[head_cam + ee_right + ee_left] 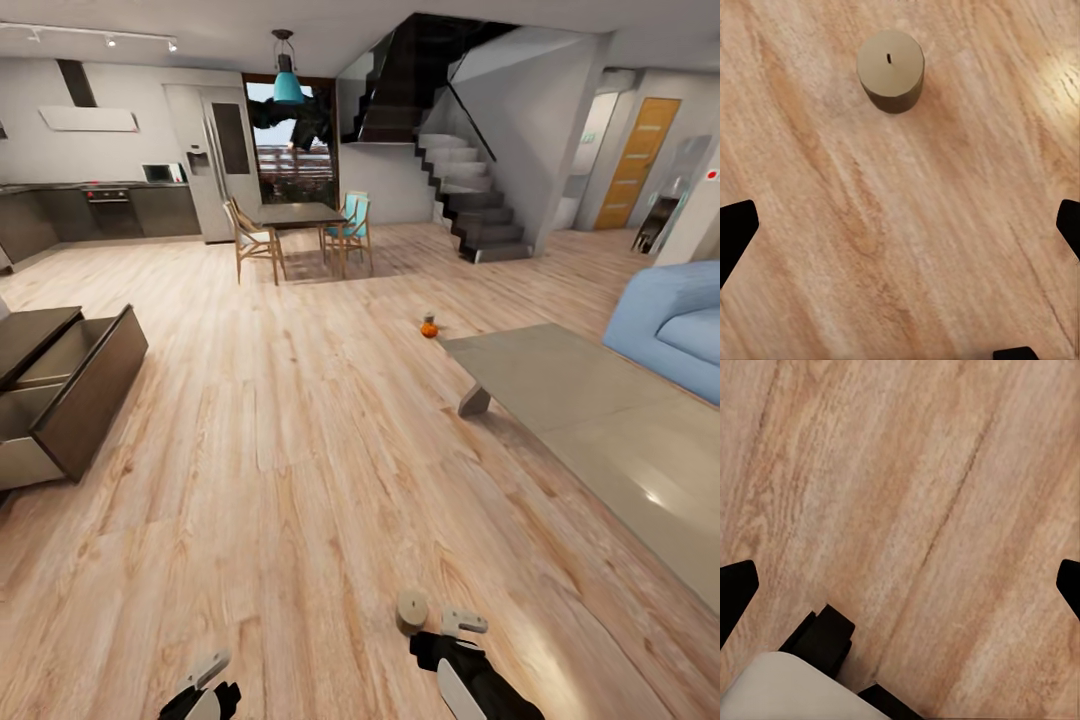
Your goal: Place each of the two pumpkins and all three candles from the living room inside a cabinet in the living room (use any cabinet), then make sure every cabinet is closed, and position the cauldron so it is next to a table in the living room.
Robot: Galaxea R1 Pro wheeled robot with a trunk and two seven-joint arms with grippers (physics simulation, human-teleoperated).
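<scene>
A short grey-beige candle [411, 610] stands upright on the wood floor just in front of me; in the right wrist view the candle [891, 69] lies ahead of the fingers, not between them. My right gripper [447, 627] [900, 225] is open just beside it. My left gripper [207, 684] [900, 585] hangs open over bare floor. One orange pumpkin [429, 327] sits on the floor past the far corner of the grey glass table [600, 430]. The dark-brown cabinet [85, 395] at the left has a drawer pulled out. The cauldron is out of view.
A blue sofa [668, 325] stands behind the table at the right. A dining table with chairs [300, 225], the kitchen and a staircase [470, 190] are at the far end. Wide wood floor lies between the cabinet and the table.
</scene>
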